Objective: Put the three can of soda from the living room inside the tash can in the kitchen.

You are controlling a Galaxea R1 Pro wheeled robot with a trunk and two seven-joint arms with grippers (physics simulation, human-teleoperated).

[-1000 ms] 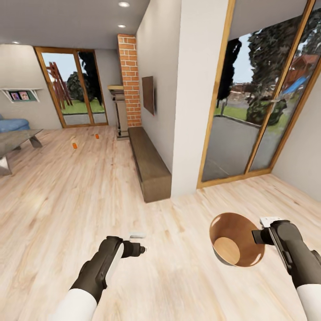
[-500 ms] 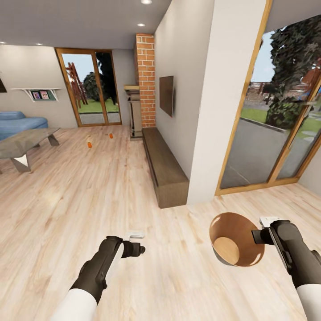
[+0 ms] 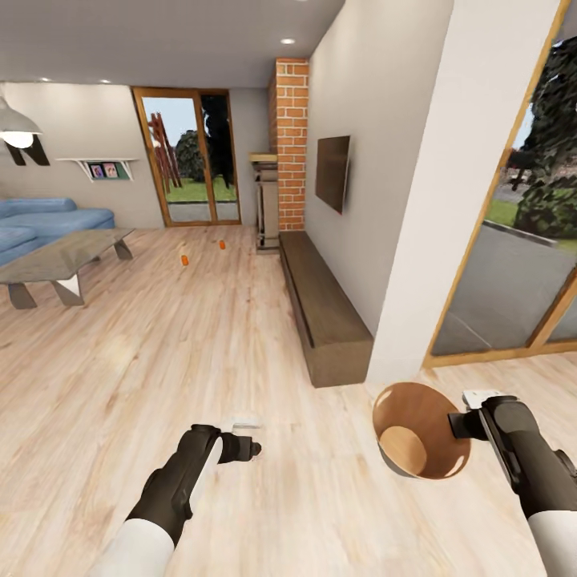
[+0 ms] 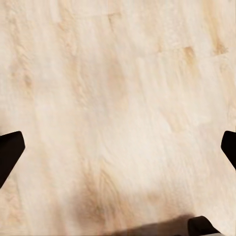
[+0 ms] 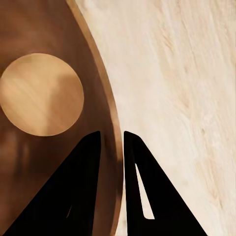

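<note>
My right gripper (image 3: 463,422) is shut on the rim of the tash can (image 3: 413,417), holding it tilted above the wood floor with its orange-brown inside facing me. In the right wrist view the two black fingers (image 5: 83,167) pinch the bin's wall (image 5: 105,98), one inside and one outside, and nothing lies in the bin. Two small orange cans of soda (image 3: 185,260) (image 3: 222,244) stand far off on the living room floor, near the glass door. My left gripper (image 3: 244,447) hangs open and empty over bare floor, fingers wide apart (image 4: 10,152).
A long low wooden bench (image 3: 328,320) runs along the wall under a black TV (image 3: 332,172), beside a brick fireplace (image 3: 291,136). A white pillar (image 3: 449,200) stands ahead right. A glass coffee table (image 3: 64,256) and blue sofa (image 3: 40,220) sit at left.
The whole view has swung left, bringing more of the living room, sofa and table into sight. Both arms keep their pose, and the bin stays in the right gripper.
</note>
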